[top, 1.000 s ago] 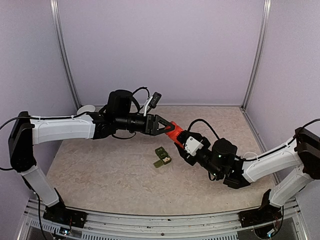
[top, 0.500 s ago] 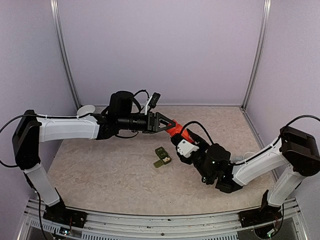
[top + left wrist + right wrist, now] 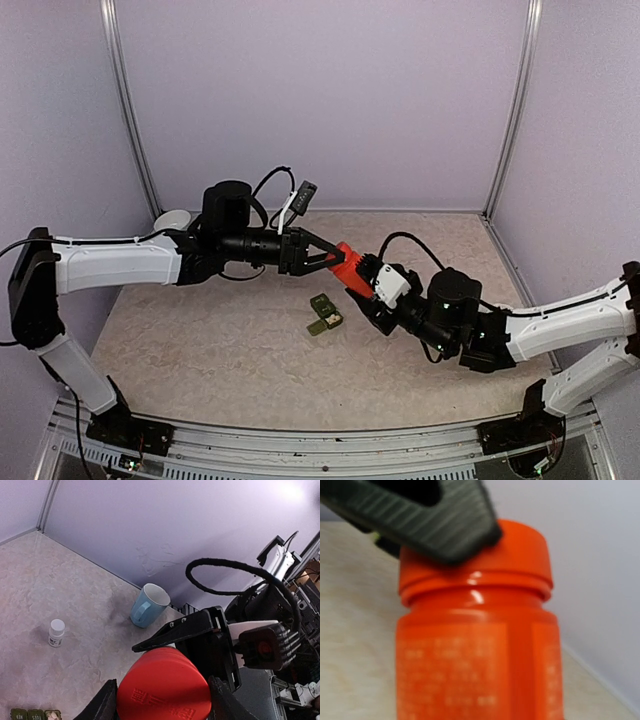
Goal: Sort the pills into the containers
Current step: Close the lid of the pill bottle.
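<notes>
Left gripper (image 3: 330,254): clamped on the cap (image 3: 162,685) of the orange bottle (image 3: 350,268), likely to unscrew it.
Right gripper (image 3: 364,284): gripped the body (bracing it) near the containers (image 3: 323,313).

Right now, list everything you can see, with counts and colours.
pill bottle: one, orange, held aloft between both hands
pill organiser: one, dark green, on the table near its middle
mug: one, pale blue, on the table by the wall
small bottle: one, white, upright on the table
round item: one, whitish, back left corner, partly hidden
table: one, beige marbled, under everything
left hand: one, black, shut on the bottle's cap
right hand: one, black and white, shut on the bottle's body
</notes>
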`<control>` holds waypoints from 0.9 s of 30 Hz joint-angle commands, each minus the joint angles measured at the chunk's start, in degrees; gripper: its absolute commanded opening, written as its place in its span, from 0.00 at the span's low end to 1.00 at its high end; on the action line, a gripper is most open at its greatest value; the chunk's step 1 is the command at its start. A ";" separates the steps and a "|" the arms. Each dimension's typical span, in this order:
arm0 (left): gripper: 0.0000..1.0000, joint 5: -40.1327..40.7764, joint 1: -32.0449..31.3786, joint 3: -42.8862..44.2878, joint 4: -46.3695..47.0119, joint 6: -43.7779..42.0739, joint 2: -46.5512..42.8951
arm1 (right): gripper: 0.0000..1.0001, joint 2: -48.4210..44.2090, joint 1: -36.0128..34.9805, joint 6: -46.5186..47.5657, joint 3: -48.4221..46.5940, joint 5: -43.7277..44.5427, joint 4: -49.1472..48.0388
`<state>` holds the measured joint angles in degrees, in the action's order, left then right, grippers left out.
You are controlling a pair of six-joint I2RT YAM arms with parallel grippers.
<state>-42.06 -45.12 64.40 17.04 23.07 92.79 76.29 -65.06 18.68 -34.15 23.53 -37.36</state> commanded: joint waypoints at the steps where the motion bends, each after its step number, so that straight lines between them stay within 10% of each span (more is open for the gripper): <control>1: 0.39 -3.15 -1.47 -1.84 0.03 -6.12 -1.88 | 0.45 -5.56 0.62 -9.75 -4.20 -11.76 5.22; 16: 0.49 -5.53 -3.49 -0.75 -8.62 -19.23 -5.62 | 0.46 -9.84 8.77 -25.94 -7.89 -38.96 19.19; 27: 0.99 -1.05 -1.06 -6.24 -0.53 -11.83 -9.96 | 0.44 -11.76 9.01 -23.60 -5.75 -31.77 18.44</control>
<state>-45.19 -47.33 59.83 12.21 7.60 84.88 66.96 -56.42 -5.61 -39.44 -11.40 -15.68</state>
